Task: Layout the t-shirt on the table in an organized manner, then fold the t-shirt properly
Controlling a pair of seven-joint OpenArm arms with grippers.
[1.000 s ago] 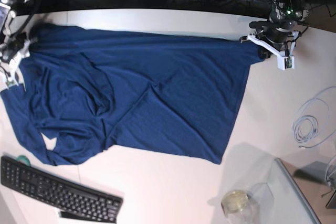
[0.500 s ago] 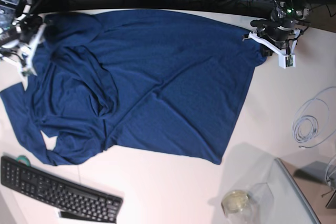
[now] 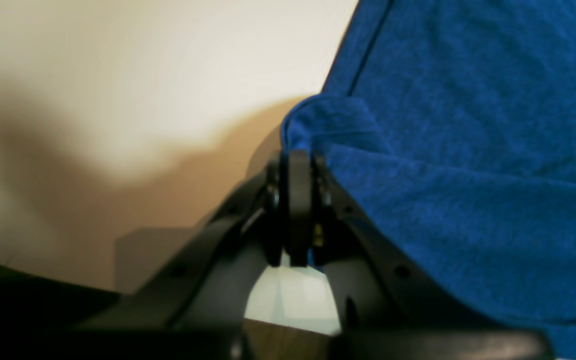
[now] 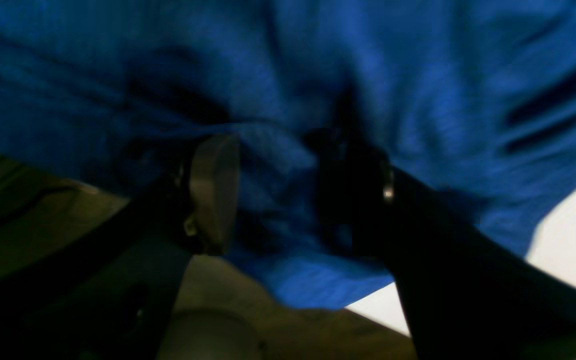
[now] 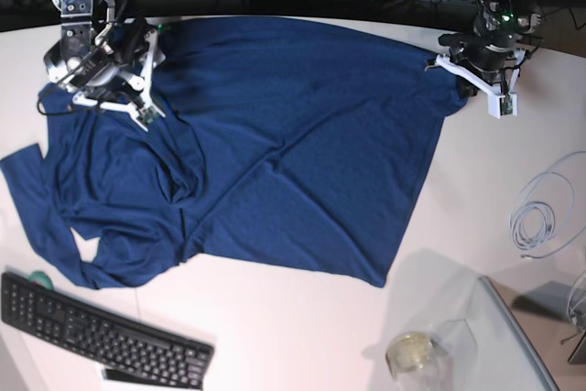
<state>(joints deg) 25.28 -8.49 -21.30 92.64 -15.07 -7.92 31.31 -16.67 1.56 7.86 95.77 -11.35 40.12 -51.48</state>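
The navy t-shirt (image 5: 293, 144) lies spread over the white table (image 5: 275, 318), creased at its left part, with one sleeve (image 5: 27, 190) reaching the left edge. My left gripper (image 5: 461, 86) sits at the shirt's far right corner. In the left wrist view this left gripper (image 3: 298, 160) is shut on the t-shirt's (image 3: 468, 150) folded hem edge. My right gripper (image 5: 137, 89) hovers over the far left part. In the right wrist view the right gripper (image 4: 278, 185) has a bunch of the t-shirt (image 4: 318, 75) between its open pads (image 4: 213, 185).
A black keyboard (image 5: 101, 336) lies at the front left, just below the shirt's lower edge. A glass jar (image 5: 412, 352) and a clear sheet (image 5: 513, 336) occupy the front right. A coil of white cable (image 5: 536, 217) lies at the right.
My right gripper has moved right and toward the far edge with its jaws open. The left gripper has held its place.
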